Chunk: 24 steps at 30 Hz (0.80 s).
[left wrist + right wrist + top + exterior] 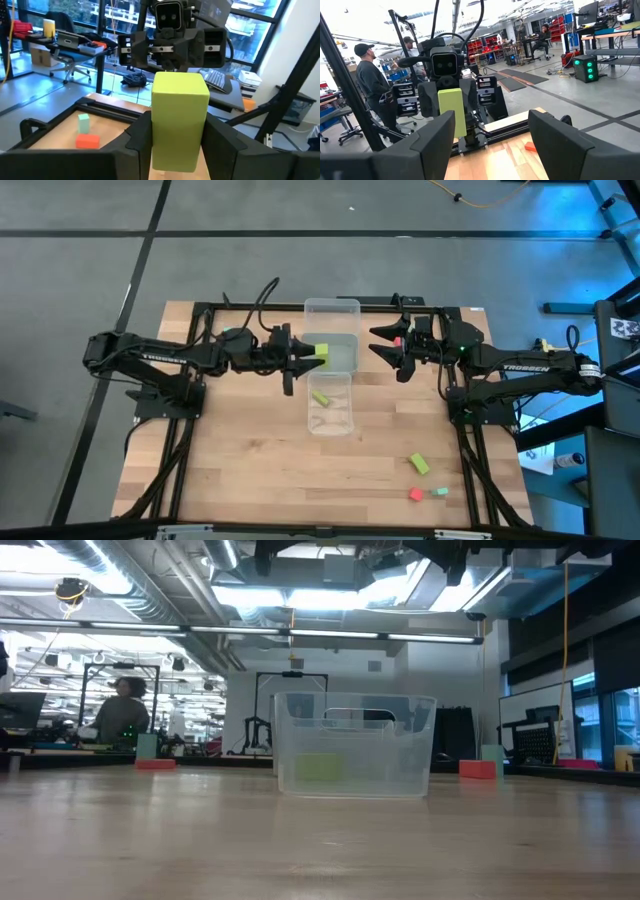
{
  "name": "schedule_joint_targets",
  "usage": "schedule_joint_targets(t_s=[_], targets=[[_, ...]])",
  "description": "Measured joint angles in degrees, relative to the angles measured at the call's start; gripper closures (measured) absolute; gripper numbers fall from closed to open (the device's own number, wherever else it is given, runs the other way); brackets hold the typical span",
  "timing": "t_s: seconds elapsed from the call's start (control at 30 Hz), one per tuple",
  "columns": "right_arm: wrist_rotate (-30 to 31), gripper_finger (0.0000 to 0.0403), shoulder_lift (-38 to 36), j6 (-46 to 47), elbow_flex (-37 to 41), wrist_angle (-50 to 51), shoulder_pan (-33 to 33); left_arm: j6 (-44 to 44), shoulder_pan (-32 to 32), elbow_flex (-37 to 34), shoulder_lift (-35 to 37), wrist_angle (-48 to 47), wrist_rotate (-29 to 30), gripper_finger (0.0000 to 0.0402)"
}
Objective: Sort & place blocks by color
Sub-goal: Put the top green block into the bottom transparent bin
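My left gripper (pixel 306 357) reaches level from the table's left and is shut on a lime block (pixel 180 120) above the middle clear tray (pixel 343 360). A second lime block (pixel 319 396) lies on the floor of the near tray (pixel 335 420). A lime block (pixel 419 465), a red block (pixel 415 494) and a teal block (pixel 440 492) lie on the bare wood at the near right. My right gripper (pixel 385 342) hangs open to the right of the trays, facing the left one, with nothing between its fingers (pixel 437 142). My left gripper pinches the lime block by two opposite side faces (pixel 156 137) between its two fingers. The fingers (pixel 137 142) come level from the table's left. The block stands upright in the hold, its upper part above the fingers, lifted clear over the middle tray.
Three clear trays stand in a row from the far edge toward the table's middle; the far one (pixel 332 310) shows nothing inside. A black frame (pixel 200 310) rims the table. In the left wrist view a red block (pixel 87 141) and a teal block (pixel 83 121) lie on the wood.
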<state>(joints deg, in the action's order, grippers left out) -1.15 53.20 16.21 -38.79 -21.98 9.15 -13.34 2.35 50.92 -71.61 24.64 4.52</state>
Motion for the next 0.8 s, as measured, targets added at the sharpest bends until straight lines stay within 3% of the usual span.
schedule_joint_targets(t_s=[0.17,0.8], targets=[[0.0,0.0147,0.0,0.0,0.0,0.0,0.0,0.0,0.4,0.0,0.0,0.0,-3.0,0.0277],[0.0,0.0147,0.0,0.2,0.0,0.0,0.0,0.1,-0.2,0.1,-0.2,-1.1,-2.3,0.0277]])
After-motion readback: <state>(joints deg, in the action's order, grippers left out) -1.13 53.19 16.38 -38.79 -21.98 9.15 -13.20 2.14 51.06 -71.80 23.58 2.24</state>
